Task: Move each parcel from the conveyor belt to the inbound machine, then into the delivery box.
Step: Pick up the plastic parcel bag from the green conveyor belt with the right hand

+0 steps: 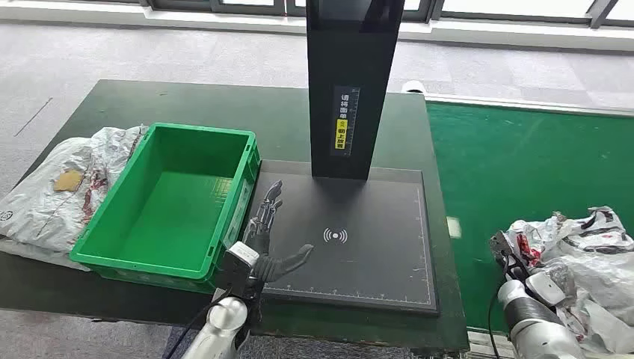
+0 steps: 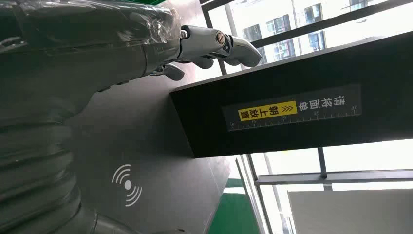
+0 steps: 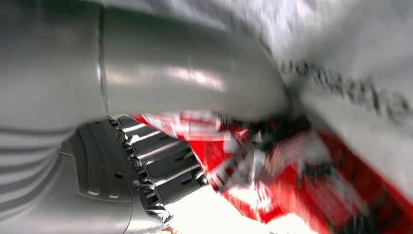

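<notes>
The right hand (image 1: 514,258) is closed on the near edge of a crumpled white-and-red parcel (image 1: 591,247) lying on the green conveyor belt (image 1: 516,164) — the right wrist view, blurred, shows thumb and dark fingers (image 3: 160,165) clamped on the red-printed plastic. The left hand (image 1: 265,239) hovers empty, fingers spread, over the near left part of the inbound machine's black pad (image 1: 359,247). Just to its left stands the green delivery box (image 1: 224,142) — beyond that box, more parcels (image 1: 52,187) lie on the table.
</notes>
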### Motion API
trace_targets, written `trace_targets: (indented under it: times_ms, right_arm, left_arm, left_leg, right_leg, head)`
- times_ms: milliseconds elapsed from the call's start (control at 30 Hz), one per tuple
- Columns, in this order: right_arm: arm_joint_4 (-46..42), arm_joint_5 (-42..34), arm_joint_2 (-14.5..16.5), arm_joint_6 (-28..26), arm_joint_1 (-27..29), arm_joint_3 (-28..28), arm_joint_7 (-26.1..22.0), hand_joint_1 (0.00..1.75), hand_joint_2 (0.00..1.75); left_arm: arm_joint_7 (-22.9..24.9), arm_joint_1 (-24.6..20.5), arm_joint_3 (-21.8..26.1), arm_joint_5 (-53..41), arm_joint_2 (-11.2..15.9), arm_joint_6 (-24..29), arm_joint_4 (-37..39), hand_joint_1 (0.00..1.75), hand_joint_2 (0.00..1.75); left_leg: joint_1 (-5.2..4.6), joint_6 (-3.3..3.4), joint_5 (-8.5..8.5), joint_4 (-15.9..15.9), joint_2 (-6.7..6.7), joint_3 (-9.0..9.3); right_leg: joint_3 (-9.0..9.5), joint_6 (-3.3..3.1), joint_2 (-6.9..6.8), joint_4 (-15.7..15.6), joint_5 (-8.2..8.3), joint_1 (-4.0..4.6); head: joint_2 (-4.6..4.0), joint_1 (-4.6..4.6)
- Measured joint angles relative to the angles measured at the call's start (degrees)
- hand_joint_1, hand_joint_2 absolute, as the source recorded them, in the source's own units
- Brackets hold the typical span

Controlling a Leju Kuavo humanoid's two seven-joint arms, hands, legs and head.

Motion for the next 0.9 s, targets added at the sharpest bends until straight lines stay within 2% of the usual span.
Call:
trace_targets:
  times_ms: [100, 167, 300, 400, 467, 567, 633, 733, 900]
  right_arm:
    - [-0.01, -0.01, 0.03, -2.03, -0.03, 0.38, -0.74, 1.75, 1.75]
    - [-0.1, -0.01, 0.17, -6.49, -0.05, 0.89, -2.65, 1.75, 1.75]
    - [-2.39, -1.3, 1.57, -20.47, -0.02, 1.84, -12.3, 1.75, 1.75]
    - [-6.07, -3.44, 3.29, -23.46, 0.29, 1.88, -18.79, 1.75, 1.75]
    - [-10.72, -6.8, 5.47, -23.62, 1.41, 1.79, -26.37, 1.75, 1.75]
    - [-19.4, -14.08, 10.55, -23.79, 3.28, 1.03, -41.99, 1.75, 1.75]
    - [-23.71, -17.51, 13.71, -23.81, 4.21, 0.57, -48.01, 1.75, 1.75]
    - [-27.72, -18.79, 16.54, -23.81, 5.18, 0.46, -49.74, 1.75, 1.75]
    - [-31.43, -20.02, 18.89, -23.81, 5.98, 0.4, -50.92, 1.75, 1.75]
  left_arm:
    - [0.0, 0.0, 0.0, 0.02, 0.0, 0.22, 0.09, 0.0, 1.75]
    - [0.0, 0.01, 0.0, 0.02, 0.0, 0.51, 0.12, 0.0, 1.75]
    - [0.0, 0.02, 0.0, -0.15, 0.0, 0.95, 0.15, 0.0, 1.75]
    - [0.0, 0.02, 0.0, -0.28, 0.0, 0.95, 0.18, 0.0, 1.75]
    - [0.0, 0.05, 0.0, -0.44, 0.01, 0.93, 0.28, 0.0, 1.75]
    - [0.01, 0.04, 0.0, -0.92, 0.01, 0.91, 0.56, 0.0, 1.75]
    - [0.01, 0.02, 0.0, -1.1, 0.0, 0.91, 0.67, 0.0, 1.75]
    - [0.02, 0.02, 0.01, -1.14, 0.01, 0.9, 0.75, 0.0, 1.75]
    - [0.02, 0.01, 0.03, -1.16, 0.02, 0.89, 0.87, 0.0, 1.75]
  left_leg:
    - [0.0, 0.0, 0.0, 0.0, -0.02, -0.01]
    - [0.0, 0.0, 0.0, 0.0, -0.03, -0.04]
    - [0.0, 0.0, 0.0, -0.01, -0.02, -0.04]
    - [0.02, -0.01, 0.01, -0.01, -0.1, -0.04]
    - [0.04, -0.04, 0.04, -0.01, -0.15, -0.06]
    - [0.08, -0.08, 0.03, -0.02, 0.07, -0.02]
    - [0.1, -0.1, 0.03, -0.02, 0.12, -0.01]
    - [0.11, -0.1, 0.06, -0.02, -0.03, -0.04]
    - [0.1, -0.1, 0.06, -0.02, 0.07, -0.05]
  right_leg:
    - [0.0, 0.0, -0.01, 0.0, 0.0, 0.0]
    - [0.0, 0.0, -0.02, 0.01, 0.0, 0.0]
    - [-0.02, 0.0, -0.01, 0.02, 0.0, 0.0]
    - [0.0, 0.0, -0.09, 0.02, -0.01, 0.02]
    - [-0.01, -0.01, -0.11, 0.04, -0.01, 0.03]
    - [-0.09, -0.05, 0.12, 0.05, 0.02, 0.07]
    - [-0.12, -0.07, 0.16, 0.05, 0.01, 0.09]
    - [-0.11, -0.09, -0.01, 0.05, -0.01, 0.09]
    - [-0.11, -0.08, 0.12, 0.05, 0.0, 0.07]
  head:
    - [0.0, 0.0]
    - [0.0, 0.0]
    - [0.0, 0.0]
    - [0.0, 0.0]
    - [0.0, 0.0]
    - [0.0, -0.01]
    - [0.0, -0.01]
    - [0.0, -0.01]
    - [0.0, 0.0]
